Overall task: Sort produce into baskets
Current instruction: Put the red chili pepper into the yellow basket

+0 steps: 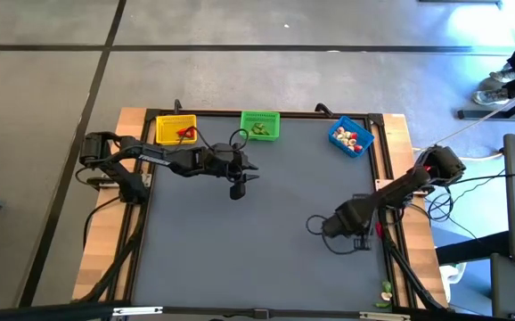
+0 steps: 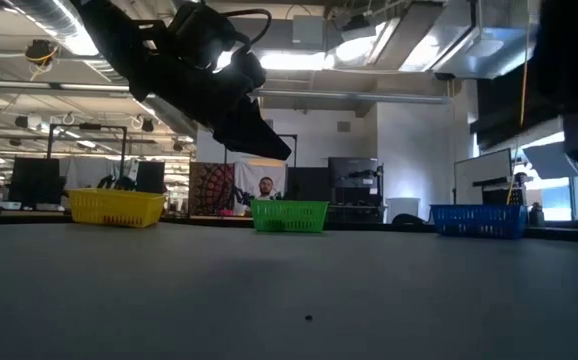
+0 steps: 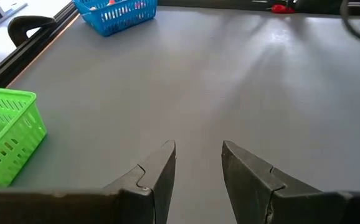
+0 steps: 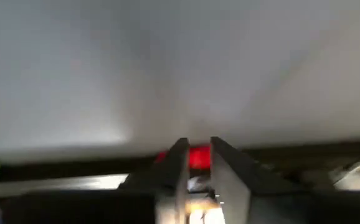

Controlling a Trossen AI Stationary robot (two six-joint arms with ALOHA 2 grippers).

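Bright ceiling light panels (image 2: 369,40) shine into the low view, leaving the dark robot arm (image 2: 194,70) a near silhouette. From above, the grey table mat (image 1: 266,214) is evenly lit, with soft shadows under both arms. In the left wrist view, a pale sheen crosses the mat. The right wrist view is heavily blurred, its small red piece (image 4: 198,157) a smear between dark fingers

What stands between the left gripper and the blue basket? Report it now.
Nothing visible. The left gripper hangs open and empty, and only bare grey table lies between it and the blue basket.
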